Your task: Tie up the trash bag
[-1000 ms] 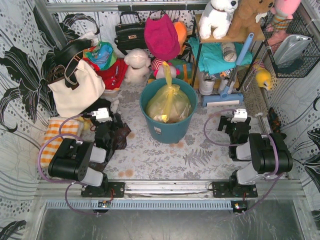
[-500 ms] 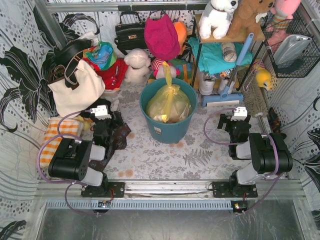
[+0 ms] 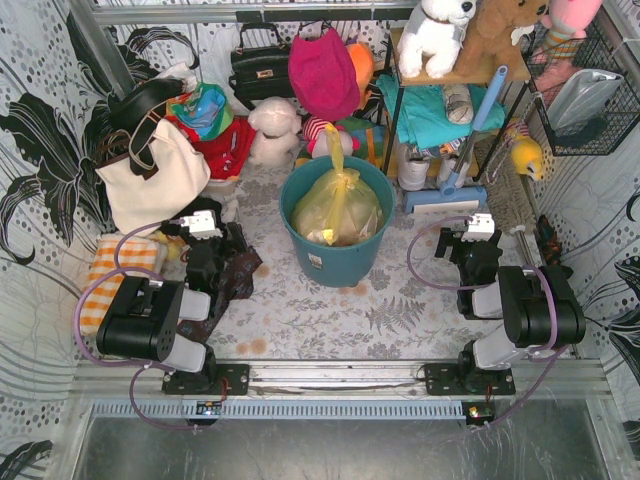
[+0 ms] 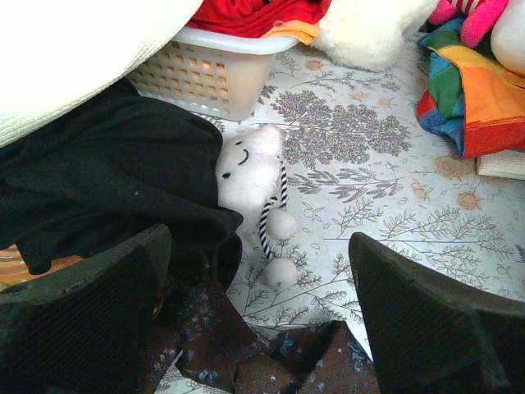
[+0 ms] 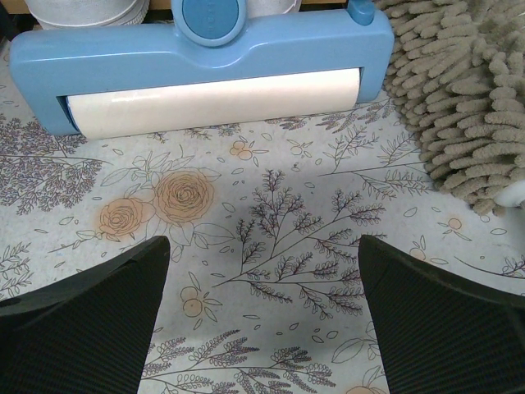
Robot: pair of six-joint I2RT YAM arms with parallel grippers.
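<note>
The yellow translucent trash bag [image 3: 337, 205] sits in the round teal bin [image 3: 338, 255] at the table's middle, its top gathered into a tail [image 3: 334, 150] pointing up and back. White paper shows through it. My left gripper [image 3: 207, 232] is open and empty, low over dark floral cloth [image 4: 271, 361] left of the bin. My right gripper [image 3: 474, 238] is open and empty over the bare patterned table right of the bin. Neither gripper touches the bag. The bag is out of both wrist views.
A cream tote bag [image 3: 150, 180] and a white basket [image 4: 205, 74] stand at the left, with black cloth [image 4: 107, 180] and a small white plush [image 4: 250, 168]. A blue lint roller [image 5: 205, 66] and a beige mop head [image 5: 467, 90] lie ahead of the right gripper. A shelf stands at back right.
The left gripper has shifted slightly back and left over the dark cloth. The right arm and the bag have not moved.
</note>
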